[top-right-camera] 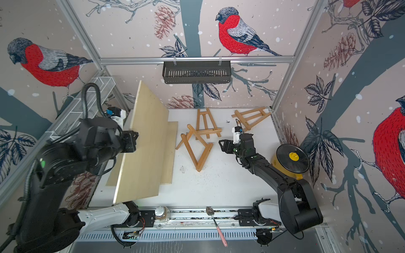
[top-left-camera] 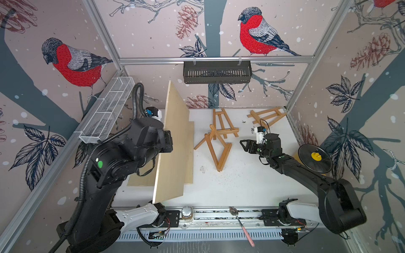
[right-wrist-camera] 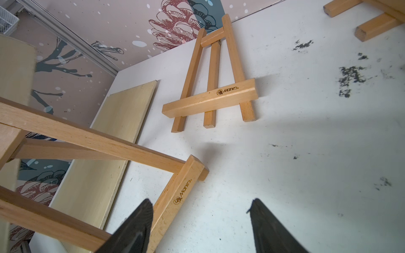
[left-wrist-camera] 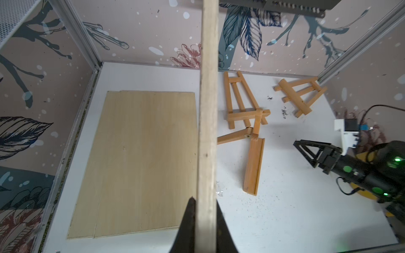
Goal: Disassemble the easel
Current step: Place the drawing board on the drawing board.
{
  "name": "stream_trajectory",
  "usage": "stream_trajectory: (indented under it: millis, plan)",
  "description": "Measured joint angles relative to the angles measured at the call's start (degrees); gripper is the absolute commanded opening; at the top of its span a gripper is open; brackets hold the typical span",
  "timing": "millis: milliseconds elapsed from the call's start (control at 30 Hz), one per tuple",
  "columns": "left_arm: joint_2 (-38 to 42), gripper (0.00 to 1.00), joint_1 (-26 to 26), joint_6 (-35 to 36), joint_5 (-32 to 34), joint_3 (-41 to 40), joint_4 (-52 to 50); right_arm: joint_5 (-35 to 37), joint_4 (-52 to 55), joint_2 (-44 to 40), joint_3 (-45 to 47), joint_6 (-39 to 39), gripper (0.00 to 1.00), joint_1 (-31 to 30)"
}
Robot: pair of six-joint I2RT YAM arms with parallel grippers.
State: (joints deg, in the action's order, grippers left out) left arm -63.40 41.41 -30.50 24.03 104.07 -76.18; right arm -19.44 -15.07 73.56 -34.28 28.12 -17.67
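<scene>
Dark lid [top-right-camera: 285, 161] sits on the yellow pot [top-right-camera: 275, 163]

Bright, even light (soft shadows)

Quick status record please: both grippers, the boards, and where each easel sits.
left gripper: shut on the thin pale plywood board, held up on edge
right gripper: open, empty, beside the opened wooden easel
opened wooden easel: mid white table, legs spread
folded wooden easels: one flat behind it, one flat in the far right corner
spare plywood boards: stacked flat on the table's left
</scene>
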Motion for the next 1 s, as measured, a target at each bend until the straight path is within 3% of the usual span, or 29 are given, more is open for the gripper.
stream_trajectory:
  millis: [133,267,433,800,1000]
  plan:
    - [0.11,0.00,-2.56,1.22,-0.09,-6.62,3.19,-0.02,0.02,0.63,0.00,-0.02,0.71,-0.59]
    - [-0.85,0.00,-11.50,4.00,-5.81,-12.83,9.57,-0.02,0.00,1.01,0.00,-0.04,0.71,-0.66]
    - [-3.02,0.00,-19.91,9.84,-15.67,-18.56,15.63,0.00,0.02,1.46,0.00,-0.04,0.71,-0.92]
    - [-6.58,0.00,-41.72,20.31,-39.23,-23.06,22.34,0.04,0.07,3.58,-0.98,-0.04,0.71,-1.29]
    - [-9.49,0.00,-47.78,22.23,-51.08,-28.33,30.14,0.28,0.20,4.96,-1.92,-0.04,0.71,-1.88]
